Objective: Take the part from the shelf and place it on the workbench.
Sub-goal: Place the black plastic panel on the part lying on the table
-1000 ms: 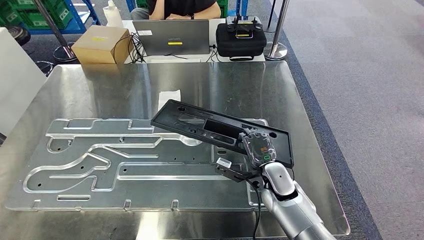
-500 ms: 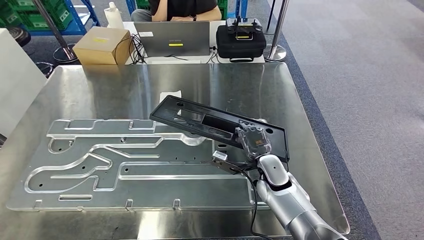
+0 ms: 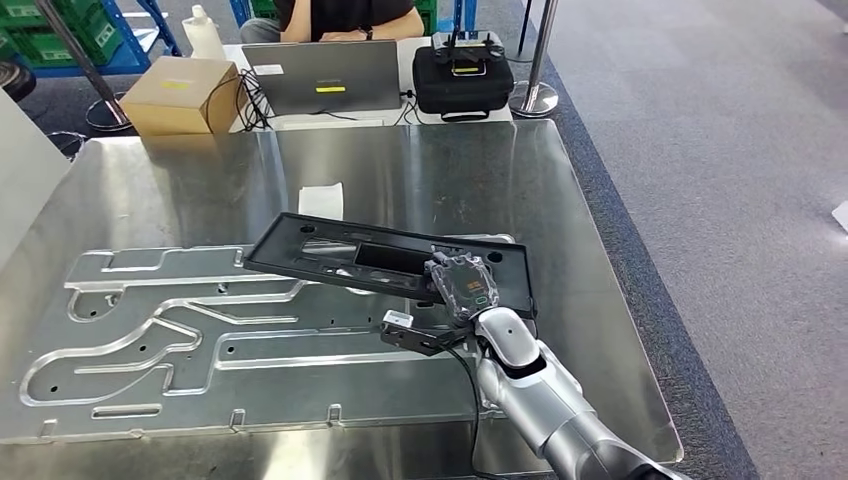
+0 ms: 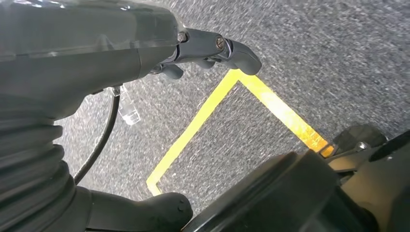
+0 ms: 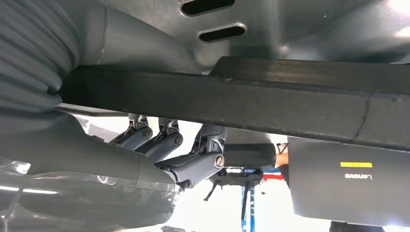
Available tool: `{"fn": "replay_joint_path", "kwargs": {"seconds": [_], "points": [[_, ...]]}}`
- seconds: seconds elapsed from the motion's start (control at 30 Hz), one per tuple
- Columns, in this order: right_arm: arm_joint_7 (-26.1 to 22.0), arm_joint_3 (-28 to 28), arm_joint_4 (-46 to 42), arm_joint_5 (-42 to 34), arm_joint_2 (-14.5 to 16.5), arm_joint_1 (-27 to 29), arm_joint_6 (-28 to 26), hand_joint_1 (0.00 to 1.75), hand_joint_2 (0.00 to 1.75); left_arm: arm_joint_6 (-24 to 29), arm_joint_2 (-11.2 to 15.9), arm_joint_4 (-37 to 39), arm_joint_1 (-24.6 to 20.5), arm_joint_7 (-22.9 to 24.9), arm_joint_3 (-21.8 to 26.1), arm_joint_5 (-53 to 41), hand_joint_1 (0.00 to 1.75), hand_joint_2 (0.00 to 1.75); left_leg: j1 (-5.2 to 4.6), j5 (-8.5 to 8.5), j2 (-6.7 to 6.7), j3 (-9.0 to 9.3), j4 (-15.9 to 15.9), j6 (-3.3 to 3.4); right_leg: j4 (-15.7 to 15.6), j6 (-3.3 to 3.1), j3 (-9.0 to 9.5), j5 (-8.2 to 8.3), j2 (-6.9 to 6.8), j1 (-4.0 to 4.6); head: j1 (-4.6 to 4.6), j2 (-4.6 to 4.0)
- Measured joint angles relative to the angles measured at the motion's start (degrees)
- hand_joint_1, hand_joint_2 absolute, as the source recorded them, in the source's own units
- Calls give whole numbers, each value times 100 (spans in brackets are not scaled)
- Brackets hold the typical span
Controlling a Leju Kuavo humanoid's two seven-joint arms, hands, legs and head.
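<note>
The part is a long black plastic panel (image 3: 370, 258) with cut-outs. It hangs tilted over the steel workbench (image 3: 450, 170), its far left end above the grooved aluminium plate (image 3: 180, 340). My right hand (image 3: 462, 288) grips the panel's right end from the side. In the right wrist view the panel's edge (image 5: 270, 104) crosses the picture, with the thumb (image 5: 145, 46) on one side and the fingers (image 5: 193, 157) on the other. My left hand (image 4: 121, 53) hangs beside my body over grey carpet, its fingers apart with nothing in them.
Behind the workbench stands a small table with a cardboard box (image 3: 180, 95), a grey laptop (image 3: 325, 75) and a black case (image 3: 462, 80); a person (image 3: 340, 15) sits there. A white paper slip (image 3: 320, 200) lies on the steel top. A yellow floor line (image 4: 203, 121) shows in the left wrist view.
My right hand has carried the panel leftward and slightly nearer over the workbench. The whole head view has also shifted, so the camera moved.
</note>
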Motion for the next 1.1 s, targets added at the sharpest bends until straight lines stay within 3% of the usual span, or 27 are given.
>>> {"fn": "replay_joint_path", "kwargs": {"seconds": [0.17, 0.77, 0.9, 1.1], "points": [[54, 193, 230, -219, 99, -135, -75, 175, 175, -9, 10, -1, -52, -30, -1, -63, 0, 175, 7, -11, 63, 30, -23, 2, -1, -19, -5, 11, 73, 8, -3, 0], [107, 328, 558, -244, 198, -274, -217, 175, 175, -56, 19, -2, -95, 55, 1, -131, 0, 175, 19, -3, 62, 70, -74, -12, 0, -64, 9, -2, 73, 25, -2, 0], [341, 403, 235, -79, 157, -260, -92, 175, 175, -28, 31, -1, -83, -38, 29, -75, 0, 175, 19, 3, 62, 65, -74, -20, 0, -67, -2, 1, 74, 24, -3, 0], [698, 550, -983, 91, -178, -372, 690, 175, 175, 34, 39, 0, -30, -133, 131, -122, 0, 175, 18, 29, 16, 35, -68, -31, 3, -73, -49, 3, 10, 17, -6, 0]]}}
